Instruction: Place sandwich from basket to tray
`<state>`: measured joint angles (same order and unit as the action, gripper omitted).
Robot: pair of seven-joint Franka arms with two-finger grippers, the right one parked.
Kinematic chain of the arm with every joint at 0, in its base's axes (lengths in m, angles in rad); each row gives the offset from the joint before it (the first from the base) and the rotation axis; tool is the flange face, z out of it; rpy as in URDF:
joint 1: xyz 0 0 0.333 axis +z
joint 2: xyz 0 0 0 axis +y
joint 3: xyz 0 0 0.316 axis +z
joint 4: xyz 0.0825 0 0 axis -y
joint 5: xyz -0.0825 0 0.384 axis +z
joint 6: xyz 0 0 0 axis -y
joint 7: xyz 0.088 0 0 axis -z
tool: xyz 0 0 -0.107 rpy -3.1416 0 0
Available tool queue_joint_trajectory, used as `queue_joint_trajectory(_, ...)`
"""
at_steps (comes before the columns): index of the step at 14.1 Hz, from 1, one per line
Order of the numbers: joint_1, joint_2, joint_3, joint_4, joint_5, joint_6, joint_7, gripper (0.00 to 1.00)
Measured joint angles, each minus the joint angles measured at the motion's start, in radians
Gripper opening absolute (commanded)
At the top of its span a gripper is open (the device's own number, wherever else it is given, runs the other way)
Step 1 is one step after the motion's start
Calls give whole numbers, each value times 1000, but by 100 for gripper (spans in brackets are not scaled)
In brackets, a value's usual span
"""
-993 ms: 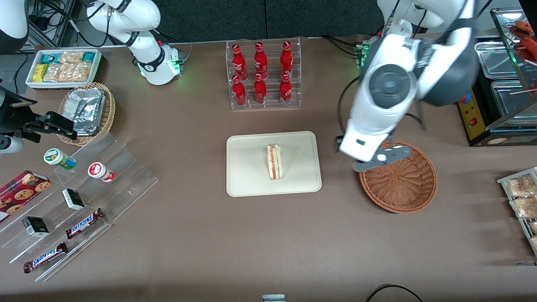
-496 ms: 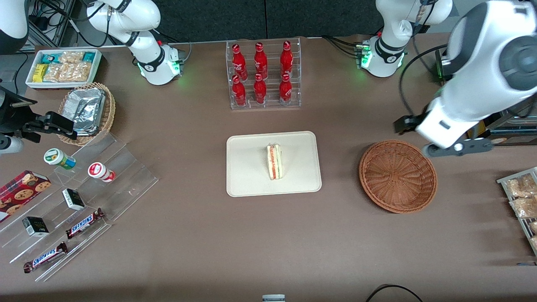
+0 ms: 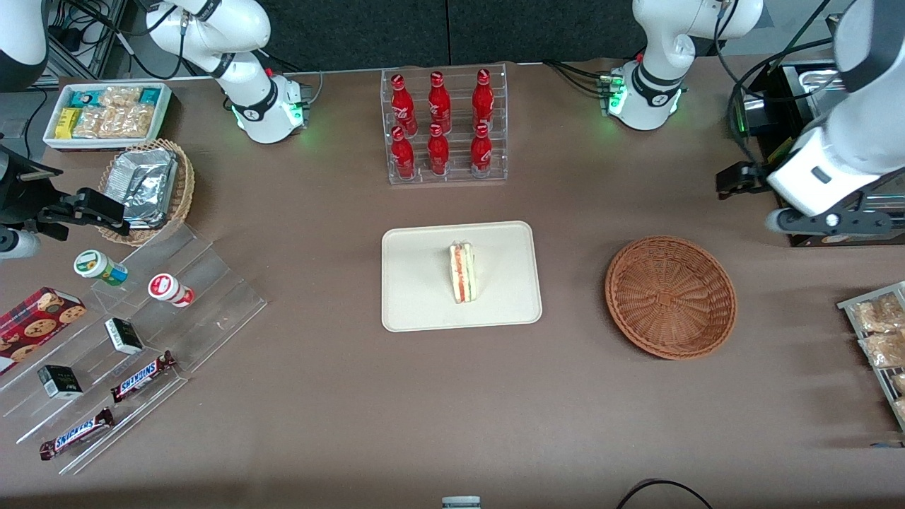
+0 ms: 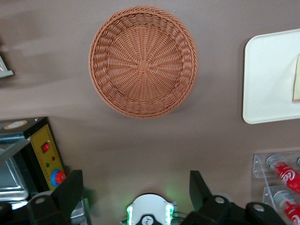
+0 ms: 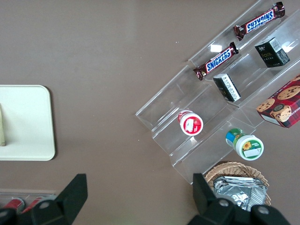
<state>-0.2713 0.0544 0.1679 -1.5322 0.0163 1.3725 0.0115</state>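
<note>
The sandwich (image 3: 463,272) lies on its side in the middle of the cream-white tray (image 3: 417,290), its red and green filling edge showing. The reddish-brown wicker basket (image 3: 670,297) stands empty beside the tray, toward the working arm's end of the table. My left gripper (image 3: 824,221) is open and empty, raised above the table edge of the basket, farther from the front camera than the basket. The left wrist view shows its dark fingers (image 4: 70,187) wide apart, with the basket (image 4: 143,61), the tray (image 4: 267,79) and a strip of sandwich (image 4: 296,79) below.
A clear rack of red bottles (image 3: 444,127) stands farther back than the tray. A black box with a yellow panel (image 3: 797,201) and a snack rack (image 3: 877,332) sit by the gripper. Acrylic steps with snacks (image 3: 141,332), a tan foil-pack basket (image 3: 145,187) and a white bin (image 3: 106,113) lie toward the parked arm's end.
My left gripper has moved off from above the basket toward the working arm's end of the table and farther from the front camera. The sandwich, tray and basket have not moved.
</note>
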Motion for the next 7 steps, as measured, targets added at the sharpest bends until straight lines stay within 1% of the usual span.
queue_joint_trajectory(3,30,-11,9,-1,0,1,69,100)
queue_joint_trajectory(7,29,-7,3,13,0,9,72,100)
